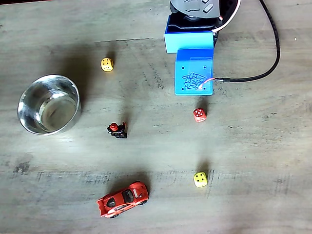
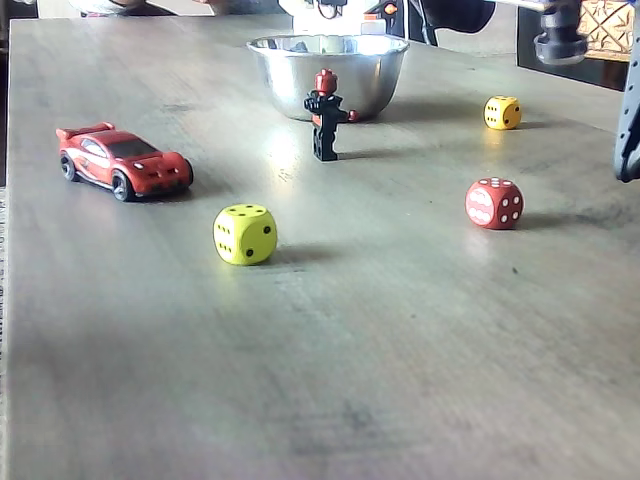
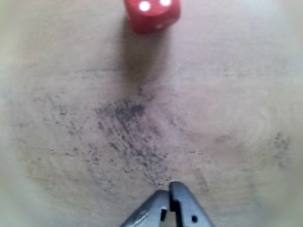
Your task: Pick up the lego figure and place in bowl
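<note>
While the steel bowl [image 1: 48, 104] sits at the left of the worktop [image 1: 243, 161], the lego figure [image 1: 117, 129] stands upright just right of it; the end effector [image 3: 169, 194], jaws pressed together and empty, hovers near a red dice [image 3: 152, 14].

- You see the lego figure [image 2: 324, 115] standing upright on the table [image 2: 400, 340], just in front of the bowl [image 2: 328, 70].
- To your left sits a red toy car [image 2: 123, 160].
- A yellow-green dice [image 2: 245, 234] lies nearest you.
- A red dice [image 2: 494, 203] rests to the right.
- Another yellow dice [image 2: 502, 112] sits beside the bowl.
</note>
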### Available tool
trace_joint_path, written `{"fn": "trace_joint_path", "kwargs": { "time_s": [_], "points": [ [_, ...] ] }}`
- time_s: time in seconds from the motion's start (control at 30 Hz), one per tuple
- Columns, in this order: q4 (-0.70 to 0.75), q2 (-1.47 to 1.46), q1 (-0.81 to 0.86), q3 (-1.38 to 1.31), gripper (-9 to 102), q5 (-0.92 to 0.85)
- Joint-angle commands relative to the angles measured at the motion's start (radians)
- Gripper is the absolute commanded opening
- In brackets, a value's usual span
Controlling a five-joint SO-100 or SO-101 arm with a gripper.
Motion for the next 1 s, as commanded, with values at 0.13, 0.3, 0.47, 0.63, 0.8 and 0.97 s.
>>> {"fn": "trace_joint_path", "kwargs": {
  "time_s": [0.13,0.3,0.47,0.63,0.8,0.97],
  "points": [
    [-0.152,0.003,0.008,-0.006,-1,-0.005],
    [-0.284,0.002,0.009,-0.008,-1,-0.005],
    [-0.397,-0.011,0.012,-0.012,-1,-0.005],
    [-0.545,-0.135,0.051,-0.017,-1,-0.005],
    [-0.715,-0.282,0.077,-0.078,-1,-0.005],
    [-0.825,-0.437,0.121,-0.156,-1,-0.005]
  ]
}}
